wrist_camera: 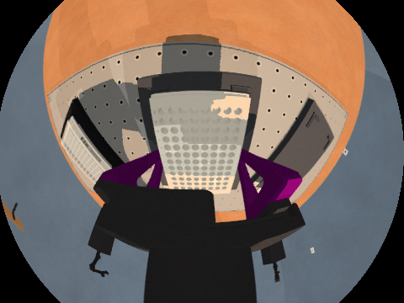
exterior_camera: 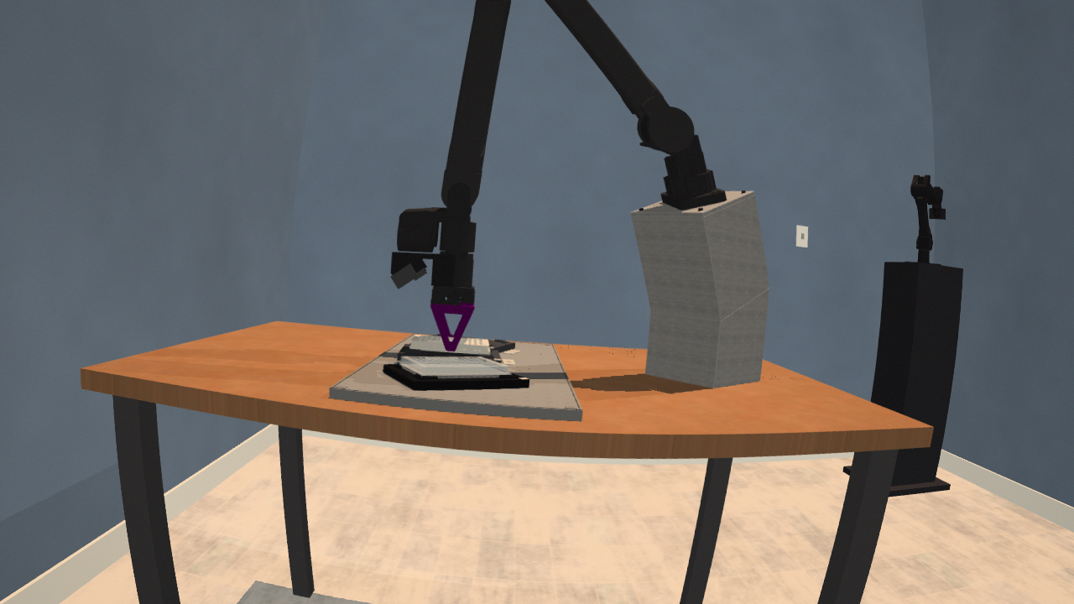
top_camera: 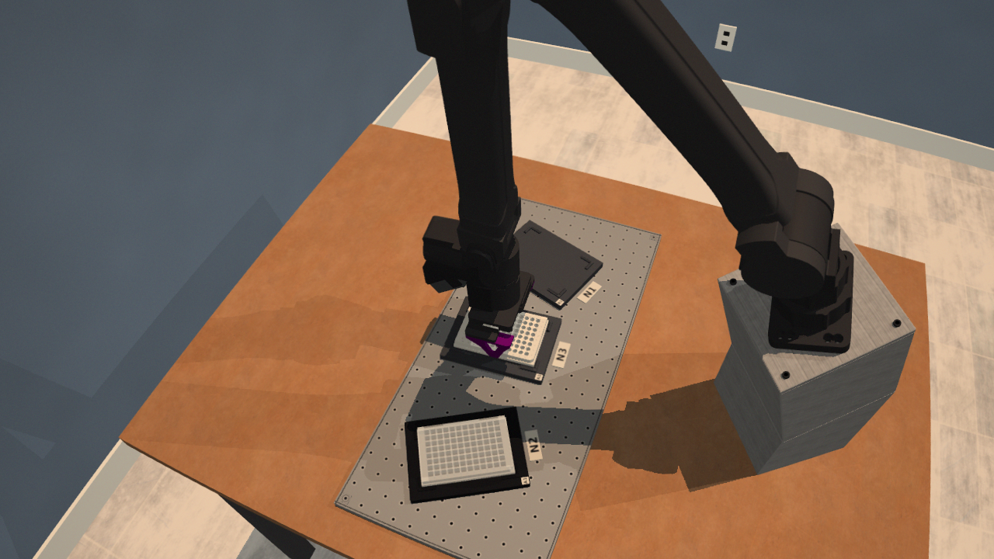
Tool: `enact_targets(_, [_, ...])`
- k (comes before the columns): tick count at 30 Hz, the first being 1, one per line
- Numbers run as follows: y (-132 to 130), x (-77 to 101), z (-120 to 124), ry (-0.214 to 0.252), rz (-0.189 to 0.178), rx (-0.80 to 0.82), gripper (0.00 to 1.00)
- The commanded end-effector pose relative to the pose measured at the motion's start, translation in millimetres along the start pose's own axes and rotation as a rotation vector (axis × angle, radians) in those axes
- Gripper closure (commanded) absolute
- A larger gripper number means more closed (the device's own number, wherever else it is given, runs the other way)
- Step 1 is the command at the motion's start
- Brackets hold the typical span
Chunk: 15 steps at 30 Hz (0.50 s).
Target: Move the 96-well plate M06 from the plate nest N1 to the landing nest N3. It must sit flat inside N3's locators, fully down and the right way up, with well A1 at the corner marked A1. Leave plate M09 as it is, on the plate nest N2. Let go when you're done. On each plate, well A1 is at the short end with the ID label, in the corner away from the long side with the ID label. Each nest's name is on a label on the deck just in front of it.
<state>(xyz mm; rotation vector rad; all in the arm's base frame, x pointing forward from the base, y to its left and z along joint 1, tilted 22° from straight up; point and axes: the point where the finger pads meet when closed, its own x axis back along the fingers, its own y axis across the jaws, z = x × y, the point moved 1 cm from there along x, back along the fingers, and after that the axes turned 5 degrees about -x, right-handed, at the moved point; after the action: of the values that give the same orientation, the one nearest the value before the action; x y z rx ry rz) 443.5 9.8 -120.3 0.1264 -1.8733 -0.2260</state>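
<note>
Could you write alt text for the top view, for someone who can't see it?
A black robot arm's hand grips a white well plate over the dark nest N3. Nest N1 holds no plate; a second plate sits in nest N2.
</note>
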Motion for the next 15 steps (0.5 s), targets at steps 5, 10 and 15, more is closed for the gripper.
enact_targets(5, [5.4,-4.8,-8.3,-0.02,-0.001,0.005,1.0])
enact_targets(10, [5.2,-5.5,-6.0,-0.016,-0.001,0.004,1.0])
enact_targets(15, [5.3,-6.2,-7.0,-0.018,-0.001,0.004,1.0])
